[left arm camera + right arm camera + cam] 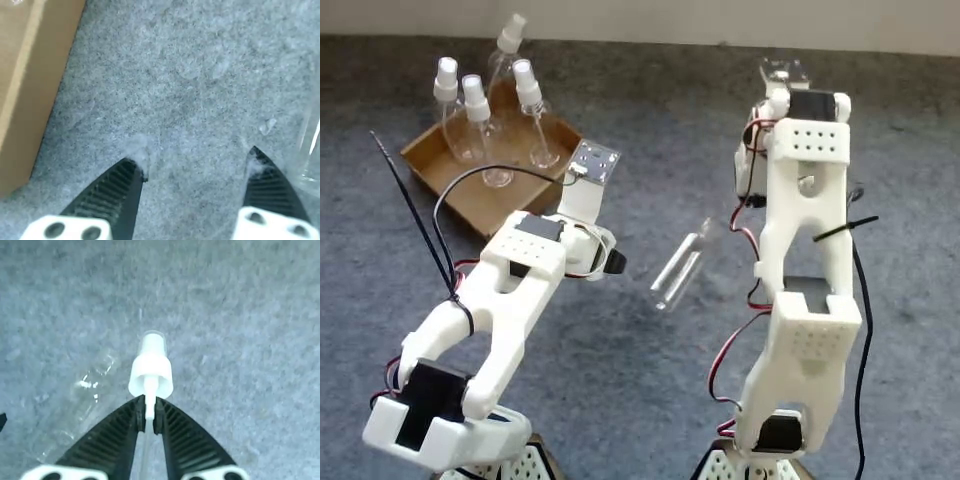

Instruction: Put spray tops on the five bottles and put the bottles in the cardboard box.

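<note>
Left arm [510, 300] bends from the bench's [650, 390] near edge toward its middle, left claw [194, 157] spread wide, pointing down. Right arm [810, 230] stretches toward the far edge, right claw [148, 410] pinched on the stem of a spray top [150, 371].

Grey felt-like tabletop [650, 380]; pale strip [720, 15] behind, prob. wall.
</note>
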